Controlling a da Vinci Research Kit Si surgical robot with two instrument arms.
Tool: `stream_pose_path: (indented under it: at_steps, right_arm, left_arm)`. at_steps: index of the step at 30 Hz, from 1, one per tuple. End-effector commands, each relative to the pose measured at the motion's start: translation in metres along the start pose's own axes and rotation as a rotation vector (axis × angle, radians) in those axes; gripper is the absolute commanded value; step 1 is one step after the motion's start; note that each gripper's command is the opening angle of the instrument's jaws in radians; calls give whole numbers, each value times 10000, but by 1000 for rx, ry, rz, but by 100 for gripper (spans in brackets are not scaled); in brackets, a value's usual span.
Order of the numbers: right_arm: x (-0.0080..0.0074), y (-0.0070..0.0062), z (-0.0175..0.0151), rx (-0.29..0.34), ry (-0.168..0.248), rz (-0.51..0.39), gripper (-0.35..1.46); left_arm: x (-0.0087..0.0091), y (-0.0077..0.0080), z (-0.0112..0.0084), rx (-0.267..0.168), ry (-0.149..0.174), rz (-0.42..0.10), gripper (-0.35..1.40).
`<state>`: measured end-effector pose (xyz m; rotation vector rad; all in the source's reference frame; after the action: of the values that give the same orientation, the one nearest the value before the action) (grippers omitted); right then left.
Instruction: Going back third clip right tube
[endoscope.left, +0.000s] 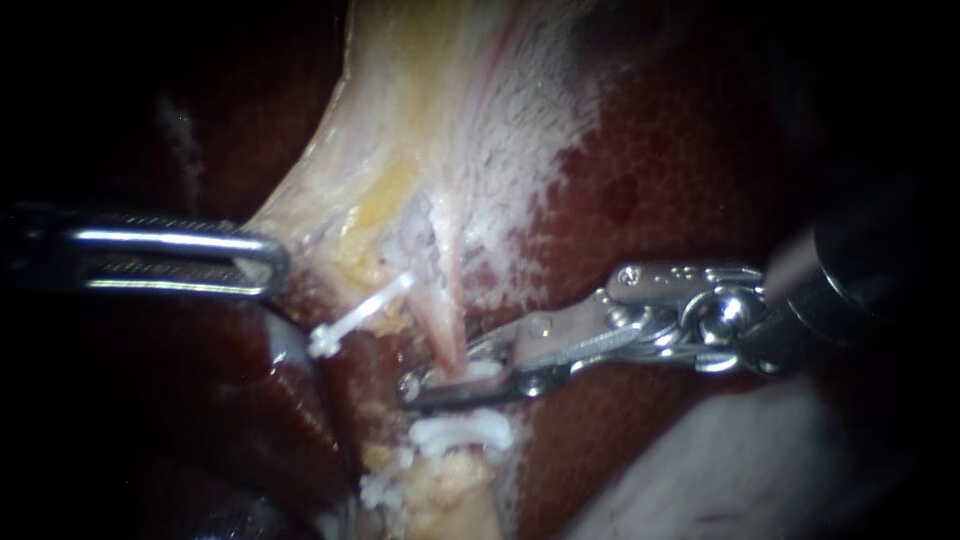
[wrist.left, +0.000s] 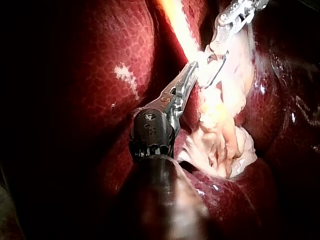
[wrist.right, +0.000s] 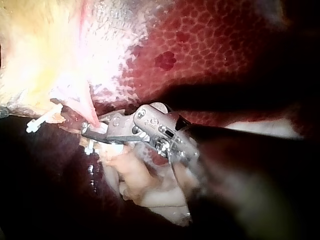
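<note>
Setting: surgical bench rig, bare organs in place of a patient. Mottled dark-red liver (endoscope.left: 700, 180) and pale gallbladder (endoscope.left: 420, 120) are lying exposed under close, bright light, while everything around them is falling into black. The slender metal left instrument (endoscope.left: 275, 265) and right instrument (endoscope.left: 430, 385) are reaching in from opposite sides. White clips (endoscope.left: 460, 432) are sitting across a pinkish tube (endoscope.left: 445, 315).

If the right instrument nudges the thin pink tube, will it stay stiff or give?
Probably floppy: the tube is a thin, soft-looking strand running down from pale tissue. Likely slippery, since the liver around it glistens wet. Possibly fragile: it looks slender beside the right instrument.
</note>
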<state>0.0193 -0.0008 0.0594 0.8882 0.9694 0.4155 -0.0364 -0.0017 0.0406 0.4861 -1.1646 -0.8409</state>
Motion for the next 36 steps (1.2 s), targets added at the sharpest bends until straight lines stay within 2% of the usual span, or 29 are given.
stream_pose_path:
  at_steps: [1,11,13,14,17,19,23,28,36]
  right_arm:
    - [0,0,0,1,0,0,-35]
    - [1,-1,2,2,0,-1,-35]
    - [1,-2,2,6,8,-1,-15]
    - [2,-2,3,10,15,-31,0]
    - [3,-2,5,11,18,-119,26]
    - [4,-2,6,13,18,-161,37]
    - [7,0,6,-21,39,-254,53]
    - [11,1,1,-73,64,-325,60]
    - [6,-4,-30,-77,66,-374,60]
  left_arm:
    - [0,0,0,0,0,0,-35]
    - [0,0,0,-1,0,0,-35]
    - [0,0,0,-1,0,0,-35]
    - [0,0,0,-1,0,0,-35]
    - [1,0,0,-1,0,0,-35]
    - [1,0,0,-1,0,0,-35]
    - [1,-1,0,-1,0,0,-35]
    - [1,-1,0,-1,0,0,-35]
    - [1,0,0,0,0,0,-35]
